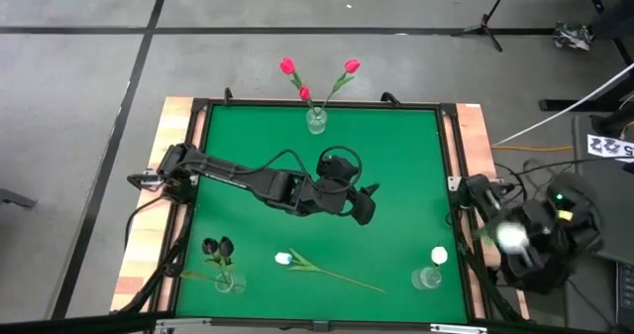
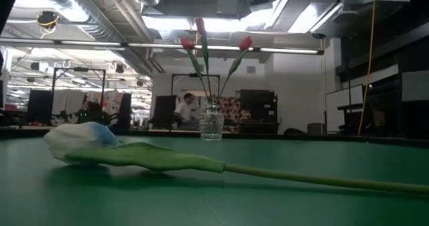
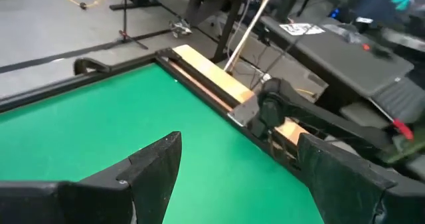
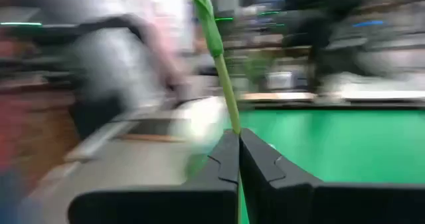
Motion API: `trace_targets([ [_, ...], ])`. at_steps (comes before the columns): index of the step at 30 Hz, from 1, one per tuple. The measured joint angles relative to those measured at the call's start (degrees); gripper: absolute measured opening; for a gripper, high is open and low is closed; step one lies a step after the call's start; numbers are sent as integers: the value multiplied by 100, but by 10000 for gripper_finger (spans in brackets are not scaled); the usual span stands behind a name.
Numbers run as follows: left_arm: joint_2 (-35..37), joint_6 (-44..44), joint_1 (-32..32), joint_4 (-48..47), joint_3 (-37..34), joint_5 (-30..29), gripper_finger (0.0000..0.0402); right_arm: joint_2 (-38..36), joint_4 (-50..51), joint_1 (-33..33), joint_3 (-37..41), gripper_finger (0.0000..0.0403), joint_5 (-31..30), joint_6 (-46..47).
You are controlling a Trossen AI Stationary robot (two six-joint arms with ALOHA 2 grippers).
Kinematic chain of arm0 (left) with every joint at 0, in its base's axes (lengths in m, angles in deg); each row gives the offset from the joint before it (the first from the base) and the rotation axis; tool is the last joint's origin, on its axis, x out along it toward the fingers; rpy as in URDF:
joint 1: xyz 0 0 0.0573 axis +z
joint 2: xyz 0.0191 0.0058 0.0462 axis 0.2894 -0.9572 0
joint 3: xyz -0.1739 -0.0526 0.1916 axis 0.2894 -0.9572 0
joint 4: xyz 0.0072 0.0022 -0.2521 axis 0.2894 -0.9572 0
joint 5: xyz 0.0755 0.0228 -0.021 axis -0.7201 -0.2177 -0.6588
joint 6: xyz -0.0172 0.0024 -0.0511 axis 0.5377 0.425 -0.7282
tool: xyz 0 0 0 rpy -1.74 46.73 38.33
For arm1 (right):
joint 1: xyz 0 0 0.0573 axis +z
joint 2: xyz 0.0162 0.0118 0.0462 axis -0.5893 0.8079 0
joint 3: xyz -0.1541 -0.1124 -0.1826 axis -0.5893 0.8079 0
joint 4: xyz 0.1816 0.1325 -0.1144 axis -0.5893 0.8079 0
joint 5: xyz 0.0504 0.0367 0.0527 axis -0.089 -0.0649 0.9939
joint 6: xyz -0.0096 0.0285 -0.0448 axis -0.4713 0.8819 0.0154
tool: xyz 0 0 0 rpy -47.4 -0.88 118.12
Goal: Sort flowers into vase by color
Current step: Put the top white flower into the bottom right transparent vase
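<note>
Mostly sorted: three red flowers (image 1: 319, 76) in far vase (image 1: 316, 122), dark pair (image 1: 218, 247) in near-left vase (image 1: 229, 283). Right claw (image 4: 238, 147) clamped on a white tulip's stem (image 4: 222, 71) beside near-right vase (image 1: 427, 278). One white tulip (image 1: 322, 268) left on surface (image 1: 396, 175). Left claw (image 1: 369, 205) wide, empty, mid-surface.

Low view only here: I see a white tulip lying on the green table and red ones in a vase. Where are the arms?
Observer: The left arm reaches over mid-table, jaws open, empty.
Operator: And the right?
Observer: The right arm is beyond the table at its right edge, jaws shut on a green stem.
Operator: Other vases?
Observer: Two: a left-side vase holding dark tulips, a right-side vase holding one white tulip.
</note>
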Motion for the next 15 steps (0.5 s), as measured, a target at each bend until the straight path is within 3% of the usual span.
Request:
trace_targets([
  [3,0,-10,49,6,0,-57,294,0,619,260,-253,0,157,-726],
  [10,0,-337,92,42,0,-68,294,51,876,1425,-420,0,177,-867],
  [13,0,-498,87,44,0,-70,294,252,594,2160,-490,0,-401,-483],
  [15,0,-661,87,44,0,-70,294,321,36,2580,-514,0,-894,348],
])
